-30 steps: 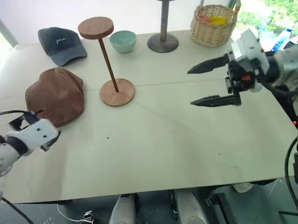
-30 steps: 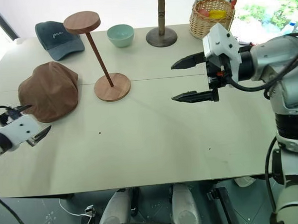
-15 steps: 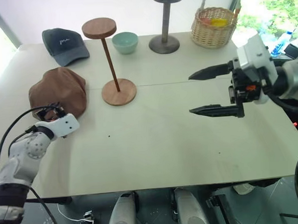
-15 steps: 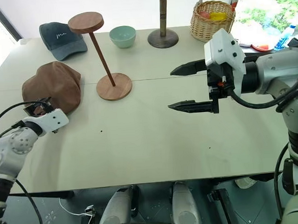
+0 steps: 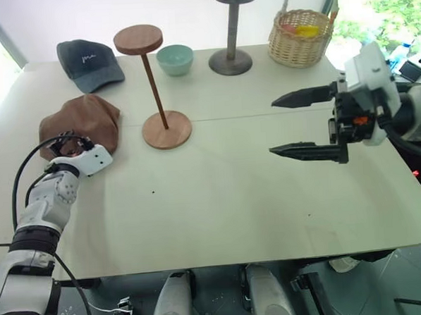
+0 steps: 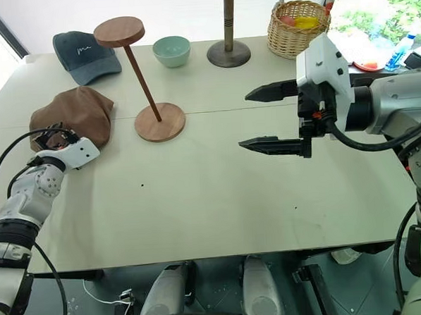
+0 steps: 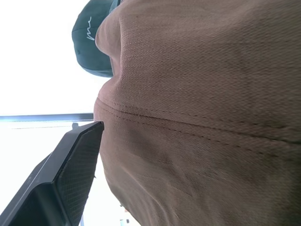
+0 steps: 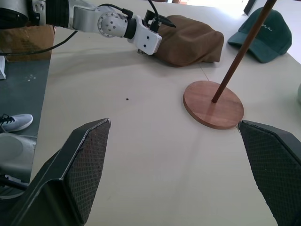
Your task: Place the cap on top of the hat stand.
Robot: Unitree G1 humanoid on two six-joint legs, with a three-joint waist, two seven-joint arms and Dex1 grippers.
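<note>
Left jaws wide at cap (image 5: 81, 123) edge

Bright, even daylight across the pale worktop (image 5: 220, 199), streaming in from windows at the far side and blown out to white at the far right corner. Soft, faint shadows under the hat stand (image 5: 152, 86). In the left wrist view, pure white glare beyond the fingers (image 7: 70, 179), and cap (image 7: 202, 108) fabric sharp enough to show weave and stitching. Slight softness toward the picture edges.

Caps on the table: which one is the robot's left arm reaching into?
The brown cap, soft and unlettered, nearer the table's front edge; the dark grey cap with white lettering lies farther back.
</note>
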